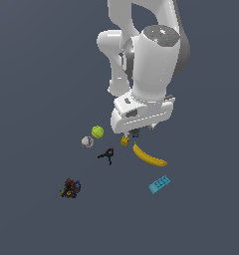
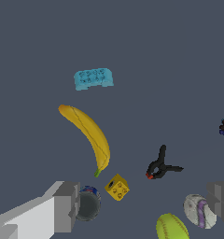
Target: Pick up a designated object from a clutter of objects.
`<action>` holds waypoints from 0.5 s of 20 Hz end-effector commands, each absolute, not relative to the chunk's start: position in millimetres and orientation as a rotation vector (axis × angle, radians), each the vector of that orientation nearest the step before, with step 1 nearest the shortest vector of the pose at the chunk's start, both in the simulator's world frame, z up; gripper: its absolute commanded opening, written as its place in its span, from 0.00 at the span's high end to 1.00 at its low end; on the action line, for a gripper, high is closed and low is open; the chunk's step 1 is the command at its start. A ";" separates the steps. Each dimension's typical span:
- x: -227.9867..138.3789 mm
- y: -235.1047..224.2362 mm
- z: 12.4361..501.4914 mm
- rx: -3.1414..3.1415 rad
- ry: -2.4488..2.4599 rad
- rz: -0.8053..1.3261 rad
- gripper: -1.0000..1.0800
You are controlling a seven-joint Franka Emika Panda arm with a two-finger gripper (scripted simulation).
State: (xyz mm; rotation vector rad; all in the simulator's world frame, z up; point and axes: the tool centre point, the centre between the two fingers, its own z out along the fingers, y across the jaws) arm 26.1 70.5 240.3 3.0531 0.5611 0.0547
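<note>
- Only the wrist view shows the gripper [image 2: 144,210] spread open, holding nothing; a dark round disc [image 2: 88,203] sits beside one finger [image 2: 65,206]
- Exterior view: banana [image 1: 149,157] lies on the floor, just below-right of the hand, between yellow cube [image 1: 124,141] and blue brick [image 1: 160,184]

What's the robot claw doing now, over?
Gripper open, holding nothing. Banana flat on the floor, untouched. Yellow cube close beside its stem end, apart from it. Over.

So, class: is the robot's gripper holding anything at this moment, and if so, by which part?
Nothing is held. The gripper is open and empty above the clutter; the long curved yellow banana lies untouched on the dark grey floor.
</note>
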 end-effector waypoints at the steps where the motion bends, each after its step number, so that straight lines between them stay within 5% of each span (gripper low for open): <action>1: 28.5 80.3 212.8 3.029 0.679 0.043 0.04; 10: 23.9 117.3 115.8 2.924 1.096 0.010 0.04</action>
